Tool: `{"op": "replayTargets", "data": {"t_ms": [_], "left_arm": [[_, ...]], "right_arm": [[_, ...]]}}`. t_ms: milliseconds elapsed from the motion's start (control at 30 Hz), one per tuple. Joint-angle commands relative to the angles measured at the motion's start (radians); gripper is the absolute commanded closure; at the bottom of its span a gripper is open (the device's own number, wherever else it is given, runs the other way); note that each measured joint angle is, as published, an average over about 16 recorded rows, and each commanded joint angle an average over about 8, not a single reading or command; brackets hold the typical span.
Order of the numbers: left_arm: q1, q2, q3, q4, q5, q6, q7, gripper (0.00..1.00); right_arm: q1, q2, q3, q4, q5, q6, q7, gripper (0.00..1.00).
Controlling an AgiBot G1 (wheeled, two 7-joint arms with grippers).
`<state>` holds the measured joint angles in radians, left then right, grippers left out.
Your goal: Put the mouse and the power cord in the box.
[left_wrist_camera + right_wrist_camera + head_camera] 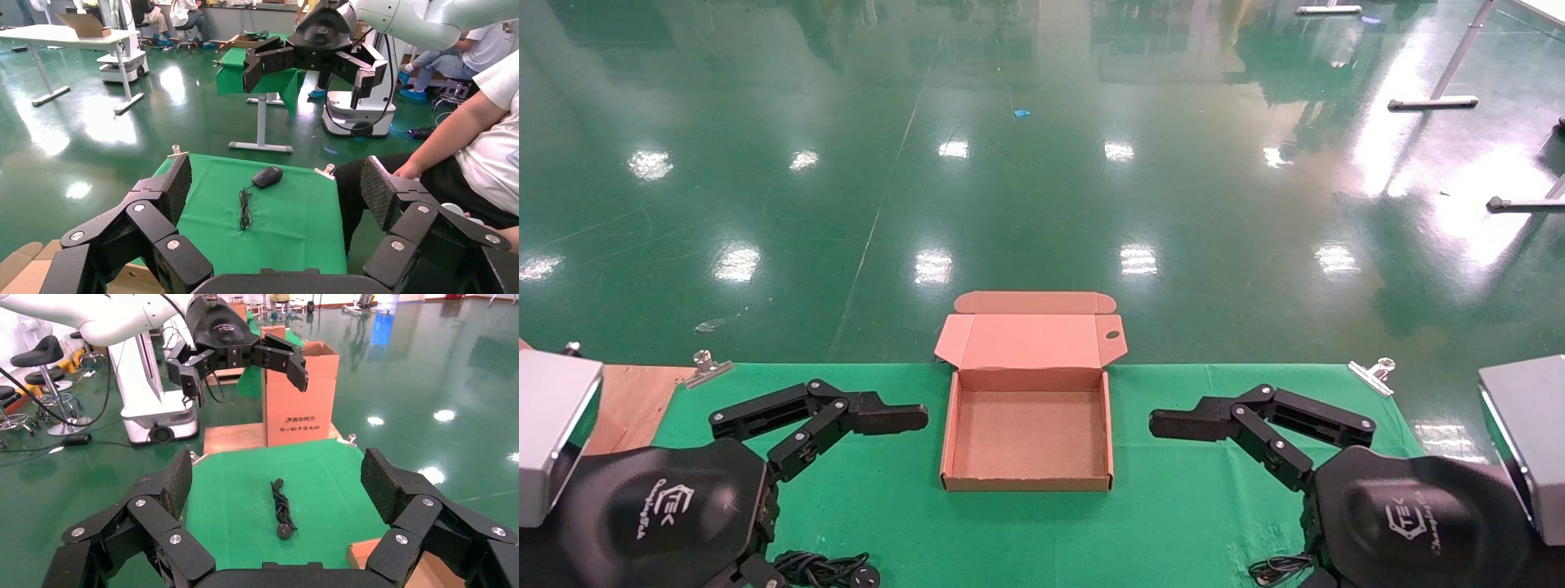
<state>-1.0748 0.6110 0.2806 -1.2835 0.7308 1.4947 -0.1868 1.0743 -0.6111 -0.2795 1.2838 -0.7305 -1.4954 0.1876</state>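
The box (1027, 433) lies open and empty in the middle of the green cloth, its lid flap folded back past the far table edge. My left gripper (911, 514) hovers open to the left of the box; my right gripper (1164, 523) hovers open to its right, facing it. The power cord (282, 508), a twisted black bundle with a round plug, lies on the cloth near the front left (825, 569). The mouse (267, 176) sits on the right side of the cloth with its thin wire (245, 211) bunched beside it. Of the mouse, the head view shows only that wire (1279, 567).
Metal clips (707, 366) (1373, 371) pin the cloth at the far corners. A wooden board (633, 400) adjoins the table's left end, with a tall cardboard carton (300, 395) on it. A seated person (477, 141) is close to the table's right end.
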Motion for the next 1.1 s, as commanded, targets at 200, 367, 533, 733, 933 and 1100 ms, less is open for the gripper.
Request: {"op": "replayTargets", "data": {"t_ms": [200, 367, 533, 733, 933, 1100], "left_arm": [[0.000, 0.000, 0.000, 0.000, 0.000, 0.000, 0.000, 0.00], [0.000, 0.000, 0.000, 0.000, 0.000, 0.000, 0.000, 0.00], [0.000, 0.000, 0.000, 0.000, 0.000, 0.000, 0.000, 0.00], [0.000, 0.000, 0.000, 0.000, 0.000, 0.000, 0.000, 0.00], [0.000, 0.000, 0.000, 0.000, 0.000, 0.000, 0.000, 0.00], [0.000, 0.000, 0.000, 0.000, 0.000, 0.000, 0.000, 0.00]], "right_arm": [[0.000, 0.000, 0.000, 0.000, 0.000, 0.000, 0.000, 0.00], [0.000, 0.000, 0.000, 0.000, 0.000, 0.000, 0.000, 0.00], [0.000, 0.000, 0.000, 0.000, 0.000, 0.000, 0.000, 0.00], [0.000, 0.000, 0.000, 0.000, 0.000, 0.000, 0.000, 0.00], [0.000, 0.000, 0.000, 0.000, 0.000, 0.000, 0.000, 0.00], [0.000, 0.000, 0.000, 0.000, 0.000, 0.000, 0.000, 0.00]]}}
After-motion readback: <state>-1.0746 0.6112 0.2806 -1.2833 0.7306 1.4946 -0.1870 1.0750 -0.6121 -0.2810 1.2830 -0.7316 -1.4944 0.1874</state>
